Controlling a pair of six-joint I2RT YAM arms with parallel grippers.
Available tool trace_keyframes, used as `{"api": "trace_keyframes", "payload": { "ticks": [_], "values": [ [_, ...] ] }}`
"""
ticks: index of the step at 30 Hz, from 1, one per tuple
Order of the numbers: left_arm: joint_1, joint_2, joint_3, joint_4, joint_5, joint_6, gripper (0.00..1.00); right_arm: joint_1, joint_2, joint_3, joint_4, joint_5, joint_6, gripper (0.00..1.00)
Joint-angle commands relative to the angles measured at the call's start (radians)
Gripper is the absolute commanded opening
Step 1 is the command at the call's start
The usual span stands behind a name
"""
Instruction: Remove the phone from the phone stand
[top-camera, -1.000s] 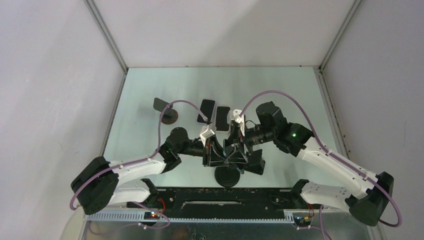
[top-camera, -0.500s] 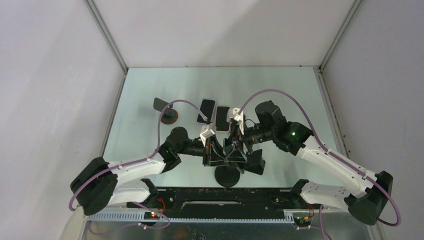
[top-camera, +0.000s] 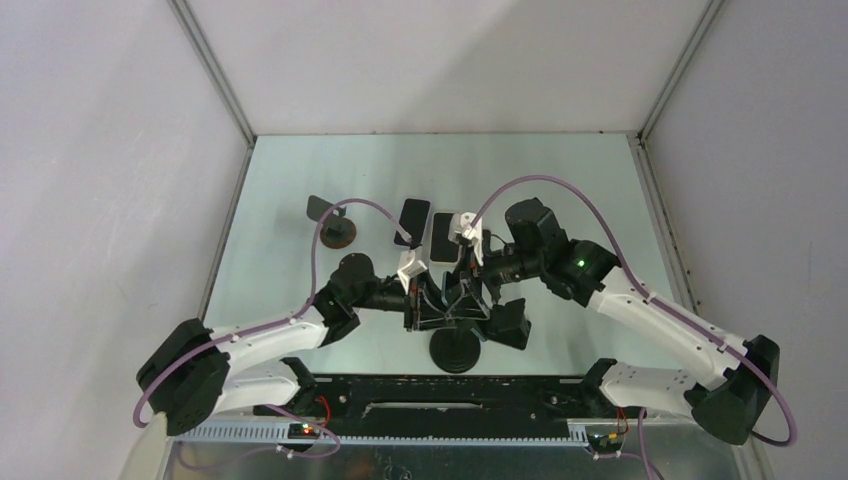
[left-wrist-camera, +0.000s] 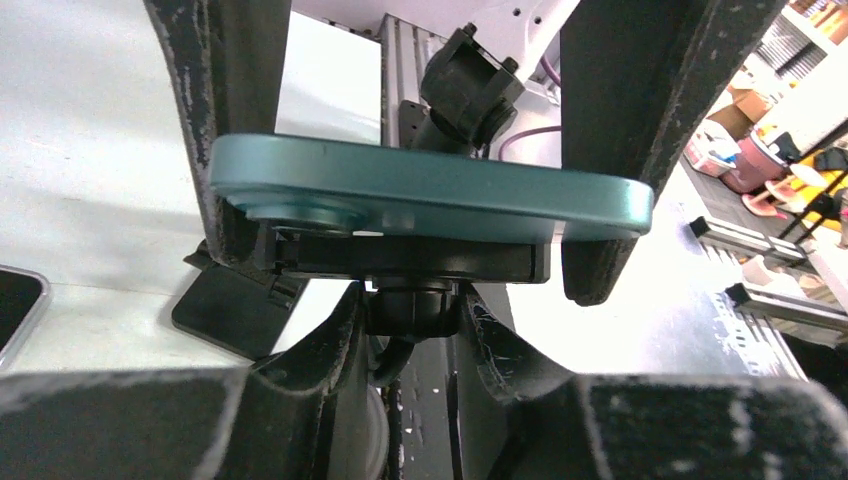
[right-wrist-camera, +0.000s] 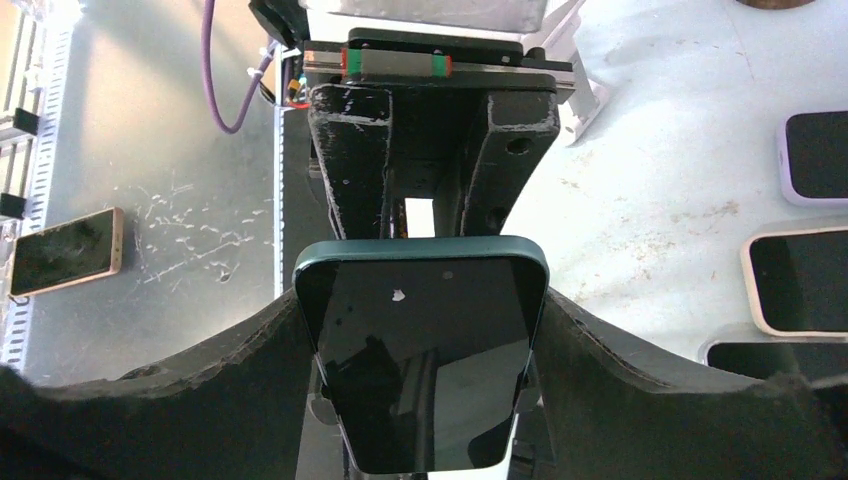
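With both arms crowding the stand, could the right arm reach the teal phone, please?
Yes: the right gripper straddles the teal phone, its side edges gripped; the left gripper grips only the stand neck behind it.

Pale green table (top-camera: 560, 190): dark phone (top-camera: 414, 218) flat beside another phone (top-camera: 445, 233), small stand (top-camera: 336, 230) leftward.

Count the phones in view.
4: teal phone on the stand; lilac-cased phone and beige-cased phone flat side by side; pinkish phone by the cable duct. A cropped dark shape may be a fifth.
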Motion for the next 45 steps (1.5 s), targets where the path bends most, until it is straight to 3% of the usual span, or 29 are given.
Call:
{"api": "trace_keyframes", "payload": {
  "ticks": [1, 21, 33, 45],
  "values": [
    [-0.067, -0.056, 0.049, 0.134, 0.074, 0.047, 0.0, -0.113, 0.096, -0.023, 0.068, 0.281, -0.182, 0.0],
    [-0.122, -0.049, 0.053, 0.211, 0.139, 0.03, 0.0, -0.272, 0.293, -0.023, 0.192, 0.078, -0.341, 0.0],
    [-0.124, -0.04, 0.047, 0.232, 0.17, 0.025, 0.0, -0.237, 0.247, 0.011, -0.045, -0.161, -0.443, 0.0],
    [-0.119, -0.034, 0.057, 0.179, 0.179, 0.074, 0.0, -0.272, 0.137, 0.012, -0.088, -0.337, -0.423, 0.0]
  ]
}}
